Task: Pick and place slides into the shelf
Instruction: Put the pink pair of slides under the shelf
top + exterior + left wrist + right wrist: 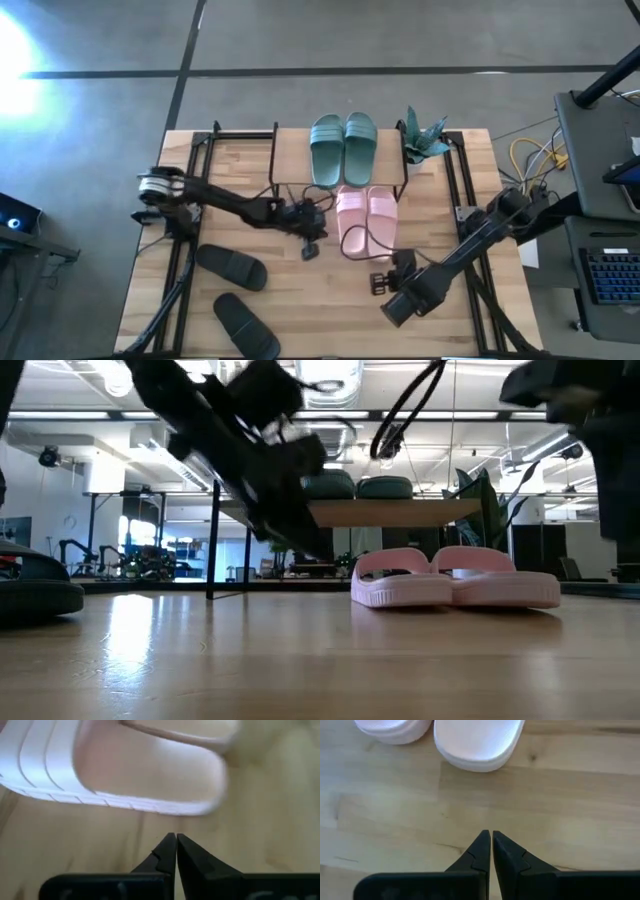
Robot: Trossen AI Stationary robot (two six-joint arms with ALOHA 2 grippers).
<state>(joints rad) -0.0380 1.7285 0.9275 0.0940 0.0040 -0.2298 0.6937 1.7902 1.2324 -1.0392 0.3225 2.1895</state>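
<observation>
High view shows the two teal-green rubber slide sandals [343,147] already lying side by side on the small low shelf with its light wooden board and thin black legs [290,160], while the two pale pink rubber slide sandals [365,220] sit together on the light wooden table [450,300], partly under the shelf's near edge, and the two black rubber slide sandals [238,295] lie well apart from them toward the table's near left corner. The left tool [310,240] hangs just beside the nearer pink sandal, its fingers pressed together with nothing between them, as the left wrist view confirms with the pink sole [125,770] filling the frame ahead. The right tool [385,283] waits near the pink pair's heels, likewise clenched and empty, fingertips meeting over bare wood in the right wrist view. Judging by this layout, the step in hand is reaching for a black sandal with the left tool. To do it well, the fingers should part first, then straddle the wide strap or the sole's side wall squarely so the soft rubber does not twist; lifting clear of the board's edge before moving over the free space beside the teal pair seems wise.
</observation>
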